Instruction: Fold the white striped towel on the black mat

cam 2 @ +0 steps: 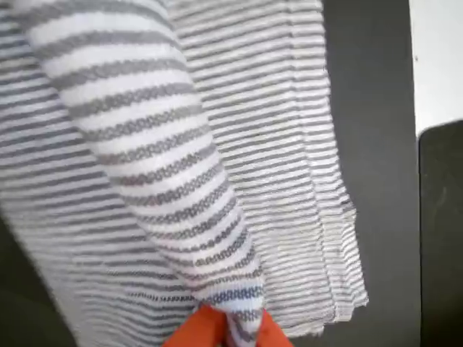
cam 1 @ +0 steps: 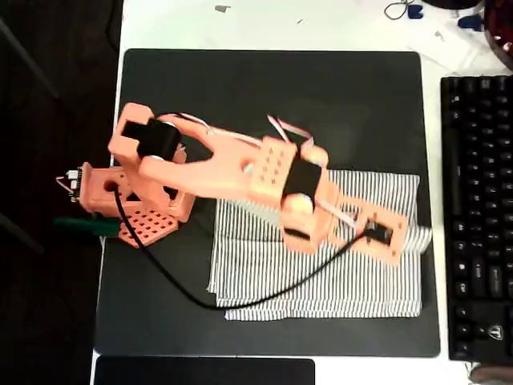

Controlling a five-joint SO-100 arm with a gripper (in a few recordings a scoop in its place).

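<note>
The towel (cam 1: 321,257) lies on the lower right part of the mat (cam 1: 240,96), which rests on the white surface (cam 1: 264,24). The gripper (cam 1: 398,238) is over the middle of the towel. In the wrist view its jaws are clamped on a raised ridge of cloth. Step in hand: lifting the cloth for a fold. Next move likely calls for carrying the held cloth toward the towel's front edge, keeping the layers aligned.
</note>
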